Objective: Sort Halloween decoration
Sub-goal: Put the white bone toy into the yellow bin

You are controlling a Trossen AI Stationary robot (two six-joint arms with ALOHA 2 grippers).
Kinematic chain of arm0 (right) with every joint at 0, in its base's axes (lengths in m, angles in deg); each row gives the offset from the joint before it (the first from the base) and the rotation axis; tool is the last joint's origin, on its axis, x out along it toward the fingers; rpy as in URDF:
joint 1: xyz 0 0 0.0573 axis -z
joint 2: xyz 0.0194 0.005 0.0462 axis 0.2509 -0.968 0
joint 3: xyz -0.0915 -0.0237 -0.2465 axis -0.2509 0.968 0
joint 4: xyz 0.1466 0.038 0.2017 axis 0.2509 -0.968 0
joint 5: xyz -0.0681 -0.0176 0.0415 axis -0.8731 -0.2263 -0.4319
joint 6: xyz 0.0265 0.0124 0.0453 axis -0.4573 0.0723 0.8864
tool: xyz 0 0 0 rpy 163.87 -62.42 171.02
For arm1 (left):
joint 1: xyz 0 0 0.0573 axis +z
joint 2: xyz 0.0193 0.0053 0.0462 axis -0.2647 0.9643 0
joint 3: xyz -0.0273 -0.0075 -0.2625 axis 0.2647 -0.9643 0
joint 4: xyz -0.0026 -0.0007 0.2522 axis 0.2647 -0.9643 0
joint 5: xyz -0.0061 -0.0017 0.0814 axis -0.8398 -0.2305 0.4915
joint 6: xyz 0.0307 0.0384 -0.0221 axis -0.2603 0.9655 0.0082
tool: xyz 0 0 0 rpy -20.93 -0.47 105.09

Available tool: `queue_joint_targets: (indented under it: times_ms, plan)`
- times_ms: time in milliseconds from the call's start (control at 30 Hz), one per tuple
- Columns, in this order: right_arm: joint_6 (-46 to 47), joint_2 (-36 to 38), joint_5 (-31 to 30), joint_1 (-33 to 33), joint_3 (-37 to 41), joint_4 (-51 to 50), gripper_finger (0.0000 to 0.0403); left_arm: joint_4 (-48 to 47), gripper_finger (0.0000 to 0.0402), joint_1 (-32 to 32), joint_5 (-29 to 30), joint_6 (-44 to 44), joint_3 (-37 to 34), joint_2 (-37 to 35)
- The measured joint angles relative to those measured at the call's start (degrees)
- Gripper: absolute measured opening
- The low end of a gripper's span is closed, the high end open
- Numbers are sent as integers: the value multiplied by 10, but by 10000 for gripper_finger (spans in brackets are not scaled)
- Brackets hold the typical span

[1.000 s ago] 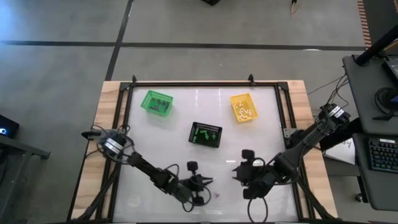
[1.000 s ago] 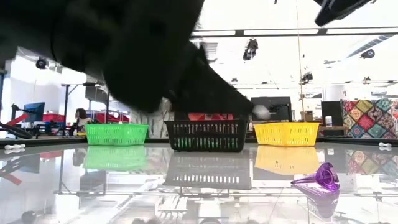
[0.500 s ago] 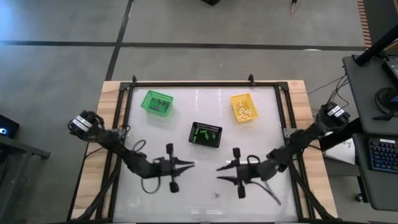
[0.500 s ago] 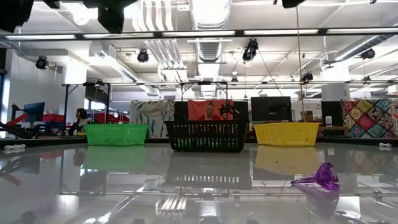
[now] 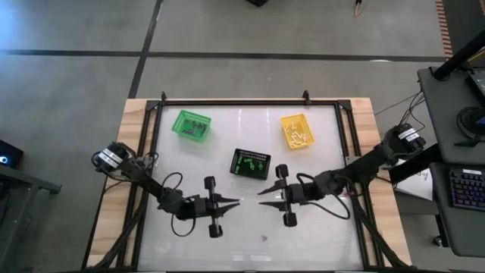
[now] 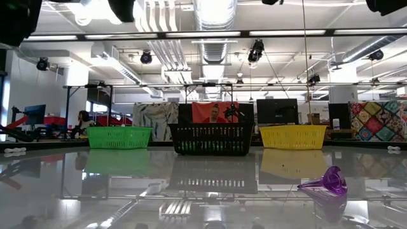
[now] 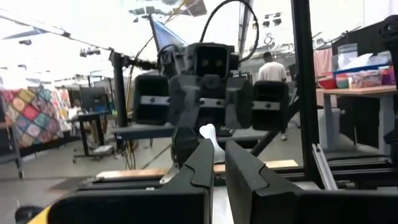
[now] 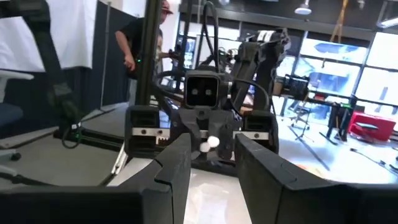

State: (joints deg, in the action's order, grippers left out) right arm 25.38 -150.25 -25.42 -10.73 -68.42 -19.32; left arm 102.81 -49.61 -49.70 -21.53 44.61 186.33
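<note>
Mostly sorted: trinkets in green basket (image 5: 190,125), black basket (image 5: 250,163), yellow basket (image 5: 296,131). Purple trinket (image 6: 327,182) left on bench (image 5: 318,235). Left tool (image 5: 236,202) shut, pinching small white trinket; right tool (image 5: 263,191) part-open, empty.

You find no text, label, brand, number or sign that can be read in any view. The red panel (image 6: 213,112) in the room behind the black basket (image 6: 210,138) shows only a figure, and no lettering on it can be made out.
</note>
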Motion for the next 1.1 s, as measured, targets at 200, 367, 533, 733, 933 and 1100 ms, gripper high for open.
queue_joint_targets:
  times_ms: [200, 367, 533, 733, 933, 1100]
  plan:
    - [-2, 0, 34, 8, -12, 1, 114, 4, 1, 4, 0, 38, 43, 20]
    - [3, 0, 34, 8, -13, 4, 114, 3, 1, 9, -1, 49, 70, 37]
    - [60, -1, 35, 14, -13, 11, 114, -1, 1, 12, -14, 54, 102, 61]
    - [104, -3, 44, 18, -13, 18, 114, 0, 1, 17, -15, 82, 146, 93]
    - [107, -3, 78, 18, -13, 18, 114, 8, 1, 22, -13, 88, 163, 100]
    - [113, -3, 77, 18, -13, 18, 114, 8, 1, 25, -13, 84, 164, 100]
